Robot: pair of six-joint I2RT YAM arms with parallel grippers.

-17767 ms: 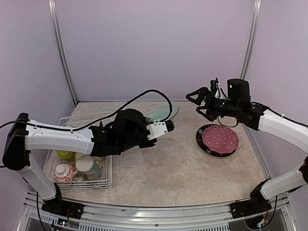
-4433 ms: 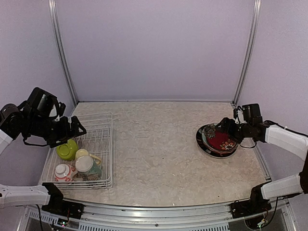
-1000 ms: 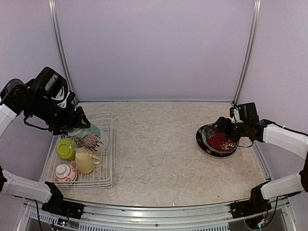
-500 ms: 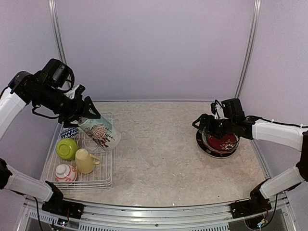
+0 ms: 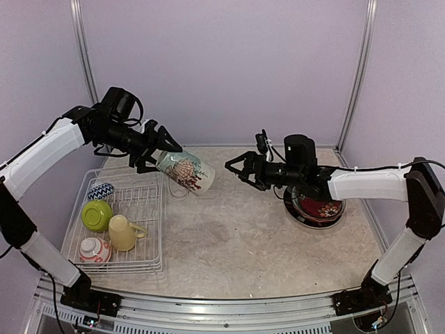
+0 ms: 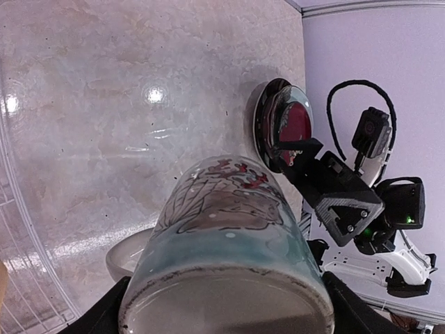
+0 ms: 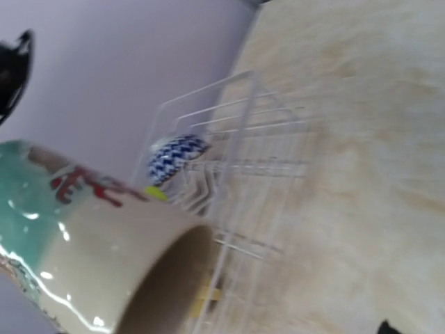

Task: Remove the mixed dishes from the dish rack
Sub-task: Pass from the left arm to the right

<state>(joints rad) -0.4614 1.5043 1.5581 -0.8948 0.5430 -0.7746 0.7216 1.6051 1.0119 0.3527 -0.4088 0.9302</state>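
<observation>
The left pincer (image 5: 158,154) grips the cream patterned mug (image 5: 186,172) by its bottom end. The mug hangs on its side in the air above the table (image 5: 236,236), just past the dish rack (image 5: 156,229). The right pincer (image 5: 235,167) is wide open and empty, pointing at the mug's mouth from close by. The lime-green bowl (image 5: 96,213), yellow mug (image 5: 122,233) and red-white patterned bowl (image 5: 92,248) sit in the rack.

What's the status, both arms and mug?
Left gripper shut on patterned mug, aloft clear of dish rack. Right gripper open, facing mug, not touching. Path between clear.
</observation>
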